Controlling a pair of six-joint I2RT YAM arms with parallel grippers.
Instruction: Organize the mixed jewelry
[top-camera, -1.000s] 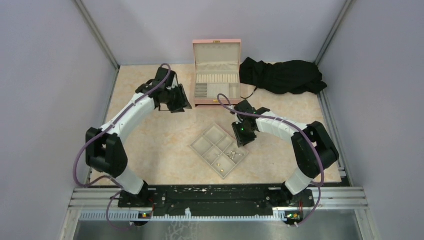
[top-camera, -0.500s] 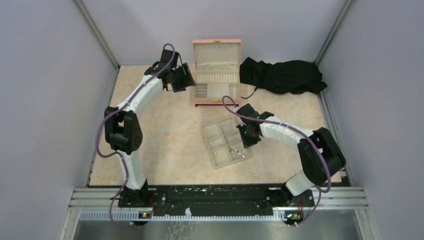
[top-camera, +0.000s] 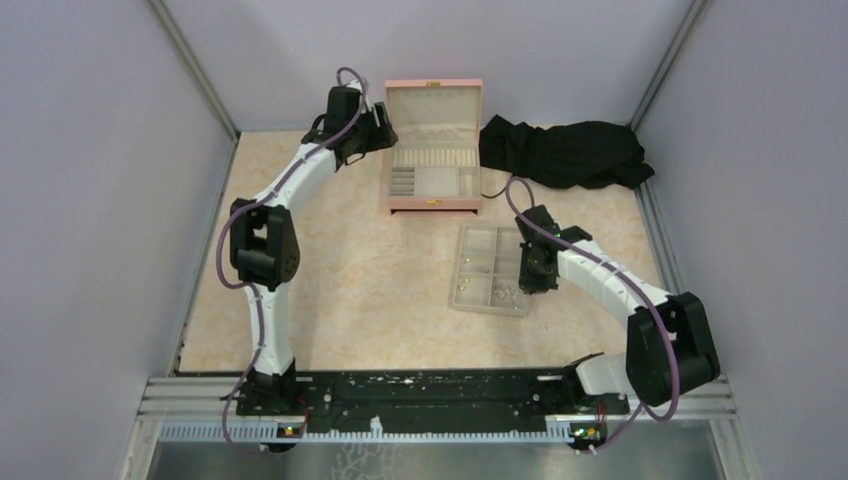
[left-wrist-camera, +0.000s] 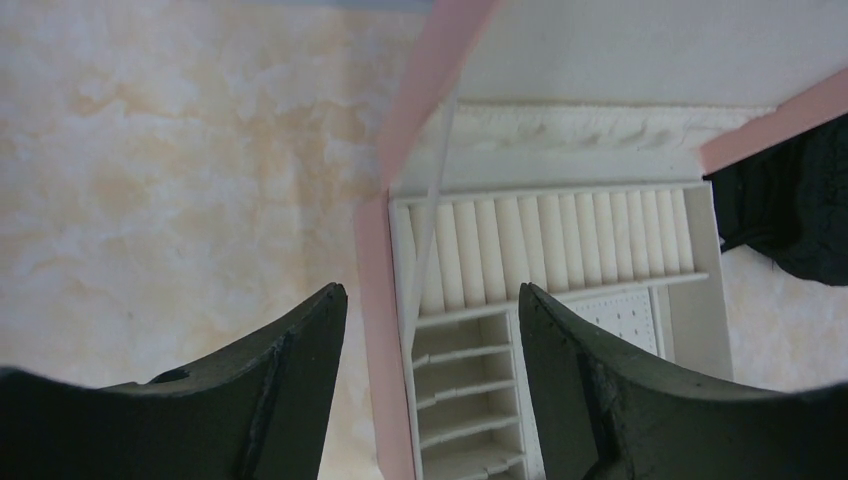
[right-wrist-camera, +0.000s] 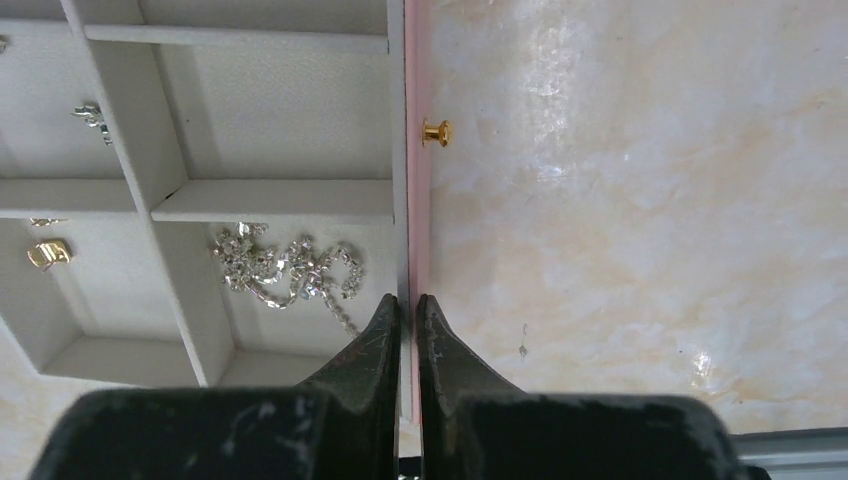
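Jaws of right gripper pinching tray rim, left gripper splayed

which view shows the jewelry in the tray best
Right wrist: the mixed jewelry lies close up in the tray, a sparkly silver chain and a gold piece clearly distinct. Top external shows it only as tiny specks. Left wrist shows none of it, only the pink box.

The box stood at the middle of the tabletop's far edge, with a cloth to its right, by the far right corner. The tray lay before the box, toward the right edge, with jewelry in its nearer compartments.
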